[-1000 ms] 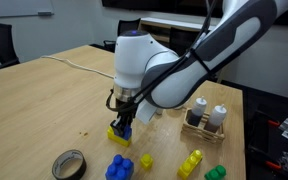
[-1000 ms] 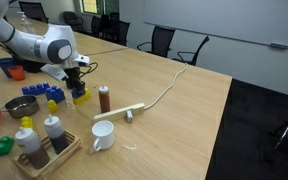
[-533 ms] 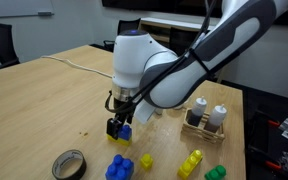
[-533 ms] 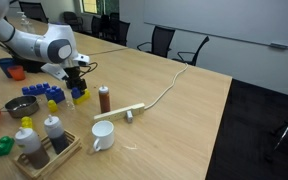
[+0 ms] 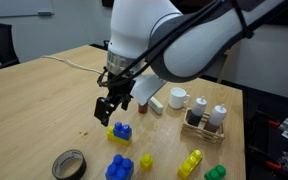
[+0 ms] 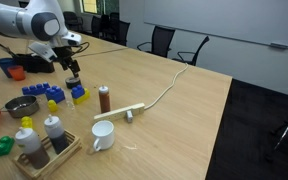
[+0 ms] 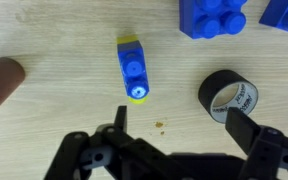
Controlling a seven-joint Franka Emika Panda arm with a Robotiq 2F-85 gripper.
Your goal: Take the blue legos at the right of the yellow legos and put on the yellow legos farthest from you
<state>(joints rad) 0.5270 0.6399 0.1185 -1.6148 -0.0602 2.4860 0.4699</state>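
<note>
The blue legos (image 7: 134,72) are seen seated on the yellow legos (image 7: 130,42), a yellow edge showing at the far end; the stacking is judged done; the gripper (image 5: 106,115) is held above the stack, clear of it, jaws spread and nothing grasped; a tape roll (image 7: 231,97) is noted nearby; only a retreat is judged to be left.
</note>
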